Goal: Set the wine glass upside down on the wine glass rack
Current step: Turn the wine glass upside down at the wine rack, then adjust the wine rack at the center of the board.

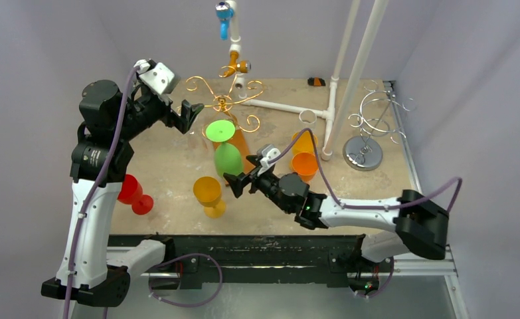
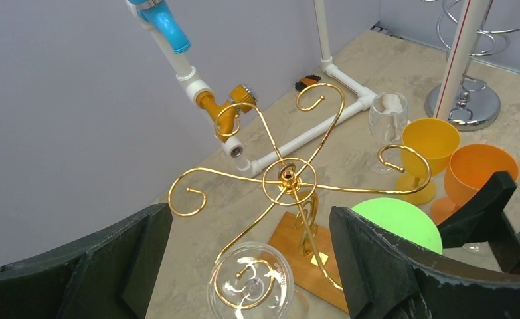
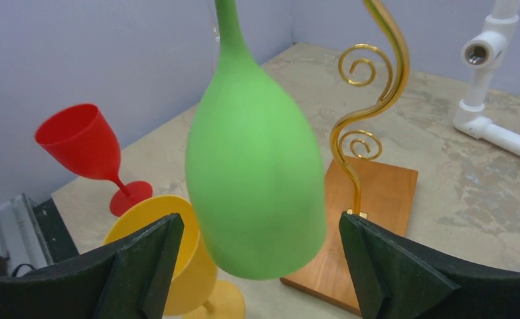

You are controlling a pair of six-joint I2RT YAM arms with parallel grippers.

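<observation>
The green wine glass (image 1: 228, 159) hangs upside down from an arm of the gold wire rack (image 1: 224, 103), with its round foot (image 1: 220, 130) on top. My right gripper (image 1: 244, 171) is open just beside the bowl. In the right wrist view the green bowl (image 3: 256, 179) sits between the spread fingers (image 3: 144, 259) without touching them. My left gripper (image 1: 189, 114) is open and empty by the rack's left side. In the left wrist view a clear glass (image 2: 250, 282) hangs upside down on another rack arm, below the rack's hub (image 2: 288, 176).
A yellow glass (image 1: 208, 193) and a red glass (image 1: 131, 193) stand at the front left. A yellow glass, an orange glass (image 1: 305, 163) and a clear glass (image 1: 308, 118) stand to the right. A chrome rack (image 1: 370, 126) and a white pipe frame (image 1: 333, 100) are at the back right.
</observation>
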